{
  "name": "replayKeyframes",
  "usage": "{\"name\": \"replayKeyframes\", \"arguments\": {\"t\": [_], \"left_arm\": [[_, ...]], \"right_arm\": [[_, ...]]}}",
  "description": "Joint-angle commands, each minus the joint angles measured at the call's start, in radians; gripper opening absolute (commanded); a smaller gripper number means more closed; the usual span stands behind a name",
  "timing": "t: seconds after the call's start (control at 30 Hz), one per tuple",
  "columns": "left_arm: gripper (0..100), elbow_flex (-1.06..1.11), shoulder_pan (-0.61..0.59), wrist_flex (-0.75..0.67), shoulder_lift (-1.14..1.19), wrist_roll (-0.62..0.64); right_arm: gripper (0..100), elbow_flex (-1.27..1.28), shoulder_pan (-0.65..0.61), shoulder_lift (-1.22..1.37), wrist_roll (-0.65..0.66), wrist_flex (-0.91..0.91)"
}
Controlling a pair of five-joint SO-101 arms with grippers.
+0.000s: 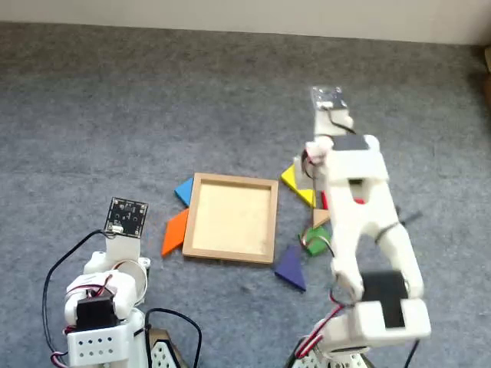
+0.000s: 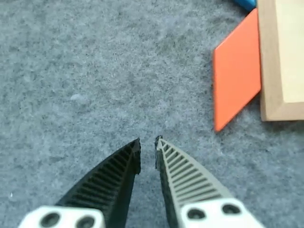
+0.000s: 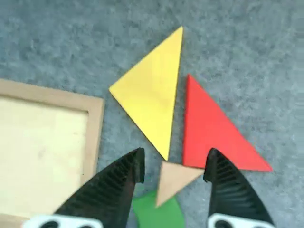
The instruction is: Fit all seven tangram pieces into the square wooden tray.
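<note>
The square wooden tray [image 1: 190,222] lies mid-table, its floor bare wood. A blue piece [image 1: 184,192] and an orange parallelogram [image 1: 175,231] lie along its left side. On its right lie a yellow triangle [image 1: 295,182], a green piece [image 1: 314,239] and a purple triangle [image 1: 291,267]. My right gripper [image 3: 175,154] is open and hovers over a small tan triangle [image 3: 173,180], between the yellow triangle [image 3: 152,95] and a red triangle [image 3: 211,133]. My left gripper [image 2: 147,142] is slightly open and empty, low over the carpet short of the orange parallelogram [image 2: 237,71].
Grey carpet covers the whole table. The right arm [image 1: 360,207] stretches over the pieces on the tray's right and hides part of them. The left arm [image 1: 107,291] sits folded at the front left, with cables trailing beside its base.
</note>
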Motion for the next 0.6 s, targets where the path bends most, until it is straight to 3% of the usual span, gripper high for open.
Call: {"name": "replayKeyframes", "arguments": {"t": [0.0,0.23,0.57], "left_arm": [[7,-0.031,-0.010,-0.003,-0.036,0.000],[7,-0.002,-0.012,-0.051,-0.036,0.000],[7,-0.002,-0.016,-0.051,-0.036,0.000]], "right_arm": [[21.7,-0.219,-0.058,0.125,-0.066,0.038],[36.0,-0.627,-0.099,0.450,-0.184,0.216],[36.5,-1.096,-0.097,0.748,-0.186,0.446]]}}
